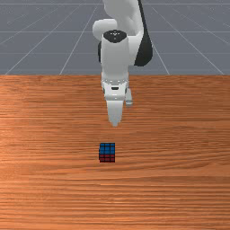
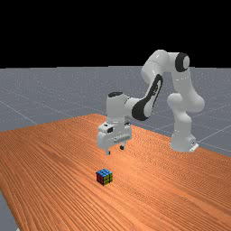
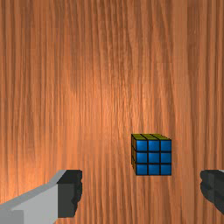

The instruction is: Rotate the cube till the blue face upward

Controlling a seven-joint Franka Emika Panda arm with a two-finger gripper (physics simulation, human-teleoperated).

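Observation:
My gripper, in the front view (image 1: pixel 115 122) and the far view (image 2: pixel 115 150), hangs above the table with its fingers apart and nothing between them. The cube (image 1: pixel 107 152) rests flat on the wood, nearer the front camera than the gripper and slightly toward the front view's left. Its upper face is blue and the side facing that camera is red. In the far view the cube (image 2: pixel 104 177) lies below the fingertips, blue on top, with red and yellow sides. In the wrist view the gripper (image 3: pixel 141 188) is open, and the cube's (image 3: pixel 153 157) blue face points up at the camera.
The orange-brown table (image 1: pixel 179 157) extends around the cube on all sides. The arm's base (image 2: pixel 182 142) stands at the table's edge on the far view's right.

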